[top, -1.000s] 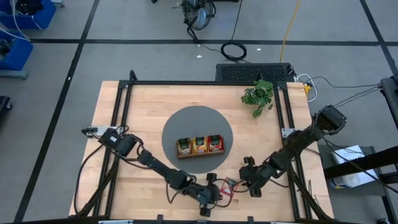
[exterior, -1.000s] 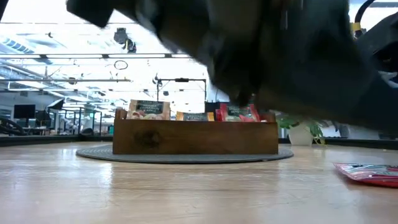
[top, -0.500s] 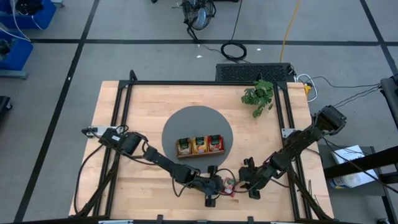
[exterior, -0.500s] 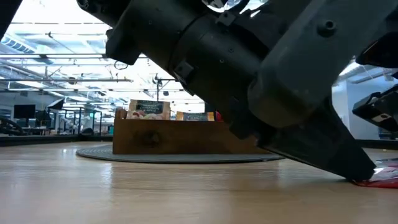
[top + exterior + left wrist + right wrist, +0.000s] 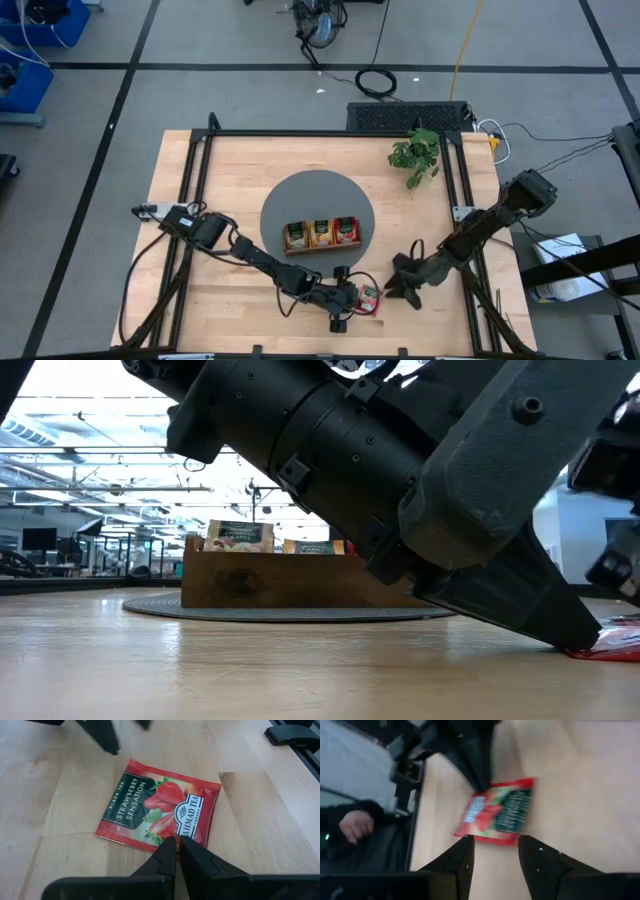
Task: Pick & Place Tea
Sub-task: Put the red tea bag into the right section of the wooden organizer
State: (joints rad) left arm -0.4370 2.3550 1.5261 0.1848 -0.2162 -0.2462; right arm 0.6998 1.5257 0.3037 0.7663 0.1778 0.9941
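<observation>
Pale wooden desk [image 5: 230, 180] carries a round grey mat [image 5: 290, 200] with the wooden tray [image 5: 322, 236], packets filling its compartments. Nearer the front edge lies one red tea packet [image 5: 160, 807], flat. The left end effector [image 5: 176, 851], clenched, presses its tips on the packet's long edge, long axis running across in front of it. The right end effector [image 5: 494, 851], released, hovers just beside, so the left is nearer

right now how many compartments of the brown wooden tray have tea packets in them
3. The brown wooden tray on the grey round mat holds beige-brown packets on its left, orange-yellow packets in the middle, red packets on its right. How many per compartment is hidden.
</observation>
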